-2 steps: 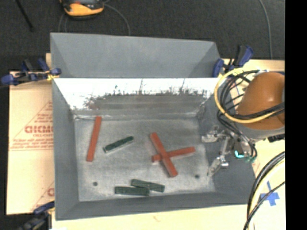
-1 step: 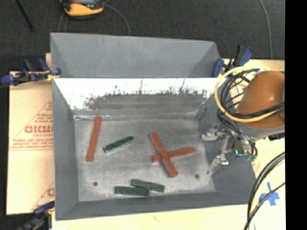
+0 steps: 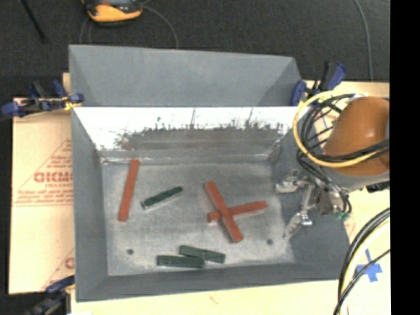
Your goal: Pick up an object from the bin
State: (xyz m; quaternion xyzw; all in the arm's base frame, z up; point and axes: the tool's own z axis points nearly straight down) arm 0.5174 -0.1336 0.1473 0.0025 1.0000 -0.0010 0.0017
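Hovering at the bin's (image 3: 88, 195) right wall, my gripper (image 3: 290, 207) has its fingers (image 3: 294, 224) spread and empty. Nearest are two crossed red sticks (image 3: 230, 212), right of centre. Judged light, rigid and smooth; grasp the topmost across its width, mid-length.

- dark grey carpet-looking floor (image 3: 216, 18) all across the top, pretty evenly lit
- orange and black handheld gadget (image 3: 110, 2) lying on it near the top left
- thin cord (image 3: 172, 35) trailing from the gadget across the floor
- pale counter (image 3: 367, 294) showing at the bottom right
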